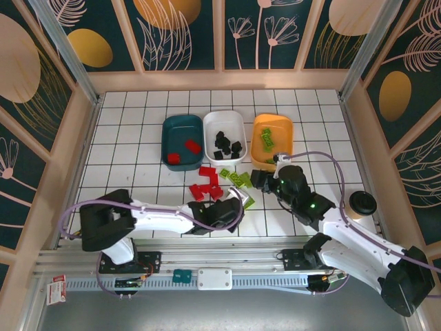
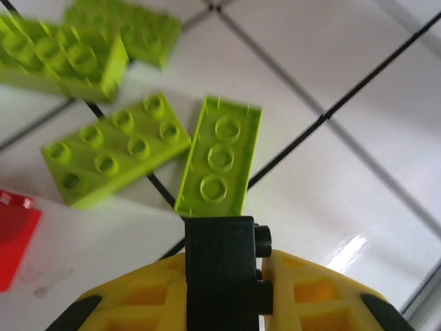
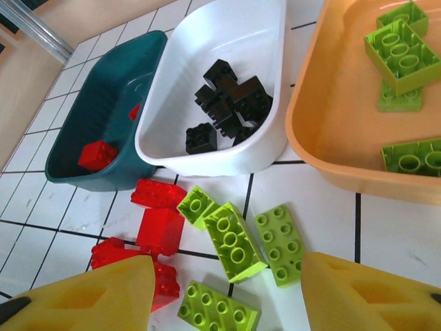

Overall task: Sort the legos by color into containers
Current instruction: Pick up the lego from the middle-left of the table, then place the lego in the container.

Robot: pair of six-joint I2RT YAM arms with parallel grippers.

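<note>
A white tiled table point(image 1: 131, 158) with black grid lines sits inside walls point(image 1: 186, 34) painted teal with pale flowers. Over it, in the left wrist view, the left claw point(image 2: 222, 289) is pressed tight on a black brick point(image 2: 220, 255), which stands gripped between its yellow fingers point(image 2: 310, 296) above the tiles. Just past that brick lie green bricks point(image 2: 114, 148): one is flipped underside up, just beside another lying studs up, with more at the top left. A red brick point(image 2: 14, 238) shows at the left edge. From above, the left claw point(image 1: 239, 198) hangs over the loose heap in front of the trays, with red bricks point(image 1: 207, 183) on the heap's left and green ones on its right. Behind the heap three trays stand in a row. The teal tray point(image 1: 167, 138) holds two red bricks, the white tray point(image 1: 224, 114) holds black bricks point(image 1: 227, 143), and the orange tray point(image 1: 258, 148) holds green ones. The right claw point(image 1: 258, 179) hovers just in front of the orange tray, and its wrist view shows its fingers spread wide with nothing between them, the loose bricks below. A round brown object point(image 1: 362, 203) stands at the table's right edge
</note>
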